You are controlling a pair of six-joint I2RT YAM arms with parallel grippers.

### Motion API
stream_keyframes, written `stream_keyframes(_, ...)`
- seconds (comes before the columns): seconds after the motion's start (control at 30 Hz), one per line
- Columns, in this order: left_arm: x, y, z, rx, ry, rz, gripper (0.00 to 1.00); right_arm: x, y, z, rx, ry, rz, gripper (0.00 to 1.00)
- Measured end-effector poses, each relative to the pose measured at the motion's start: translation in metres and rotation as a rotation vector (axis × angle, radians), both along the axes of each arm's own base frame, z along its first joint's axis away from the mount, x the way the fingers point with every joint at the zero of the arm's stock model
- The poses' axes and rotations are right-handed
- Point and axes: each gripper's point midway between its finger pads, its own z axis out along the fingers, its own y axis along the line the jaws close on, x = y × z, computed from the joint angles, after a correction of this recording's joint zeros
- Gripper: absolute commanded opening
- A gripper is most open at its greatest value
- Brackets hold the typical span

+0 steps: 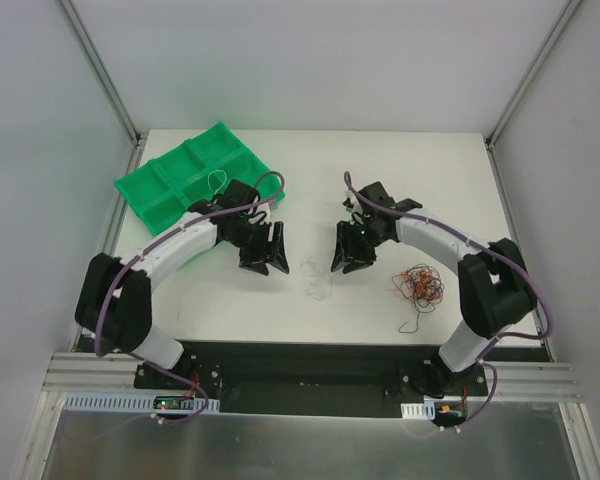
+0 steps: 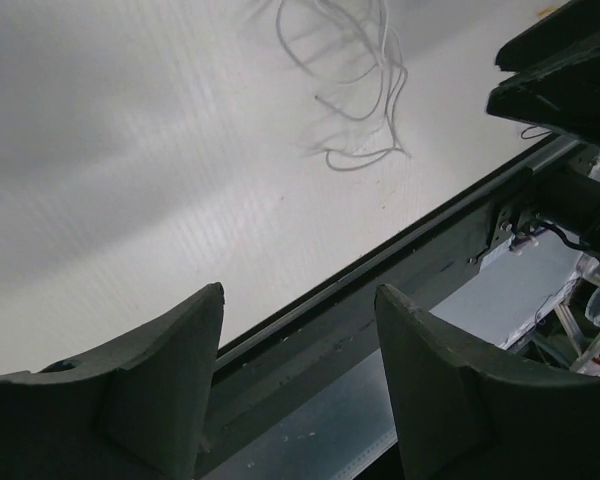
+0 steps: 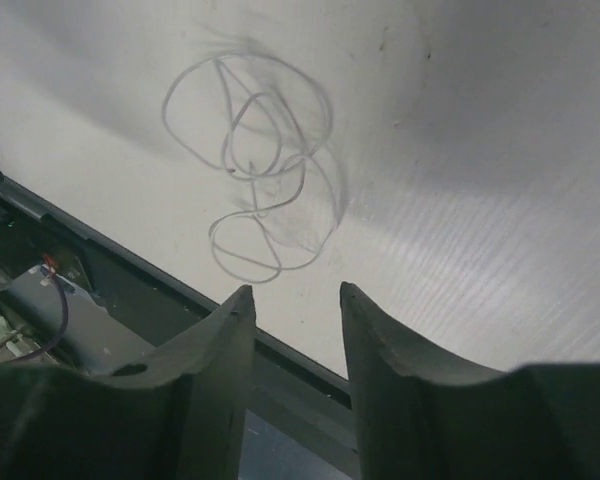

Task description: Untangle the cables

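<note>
The white cable (image 1: 318, 285) lies loose on the counter (image 1: 430, 180) as a few overlapping curls. It sits in the gap between the two claws, a little nearer the near edge than either. The other cables, a red, orange and brown clump (image 1: 420, 284) with a dark tail, lie further right beside the right arm. A pale loop may also rest in the green tray (image 1: 150, 200) at the far left, but it is too thin to be sure.

The left claw (image 2: 298, 295) stands wide apart and holds nothing. The right claw (image 3: 295, 290) is parted more narrowly and is also empty.

The right claw is closer to the white cable. The right wrist view has the curls straight ahead of its gap, drawn out roughly along the way the claw points. The left wrist view has them off to the upper right, cut by the frame. Only the overhead view shows the coloured clump, while the wrist views show the white loops clearly.
</note>
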Motion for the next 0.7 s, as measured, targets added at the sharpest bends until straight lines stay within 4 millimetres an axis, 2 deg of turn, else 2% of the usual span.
stream_keyframes(0.1,0.011,-0.023,-0.011,-0.012,0.048,-0.039,0.68,0.005,0.0,-0.016,-0.039,0.044,0.0,0.34)
stream_keyframes(0.17,0.02,-0.039,-0.014,-0.037,0.07,-0.054,0.69,0.007,0.001,-0.024,-0.055,0.069,0.004,0.34)
stream_keyframes(0.23,0.03,-0.058,-0.019,-0.063,0.087,-0.072,0.67,0.008,0.001,-0.029,-0.066,0.084,0.008,0.34)
stream_keyframes(0.3,0.034,-0.076,-0.024,-0.079,0.106,-0.094,0.59,0.009,0.0,-0.032,-0.07,0.093,0.008,0.34)
stream_keyframes(0.43,0.031,-0.103,-0.037,-0.083,0.142,-0.127,0.54,0.013,-0.009,-0.032,-0.066,0.101,-0.019,0.34)
stream_keyframes(0.57,0.019,-0.111,-0.046,-0.064,0.179,-0.137,0.52,0.01,-0.028,-0.033,-0.066,0.114,-0.067,0.34)
stream_keyframes(0.63,0.018,-0.113,-0.046,-0.064,0.184,-0.136,0.45,0.008,-0.035,-0.032,-0.065,0.113,-0.082,0.34)
stream_keyframes(0.7,0.017,-0.114,-0.046,-0.068,0.19,-0.135,0.29,0.005,-0.036,-0.031,-0.058,0.111,-0.083,0.34)
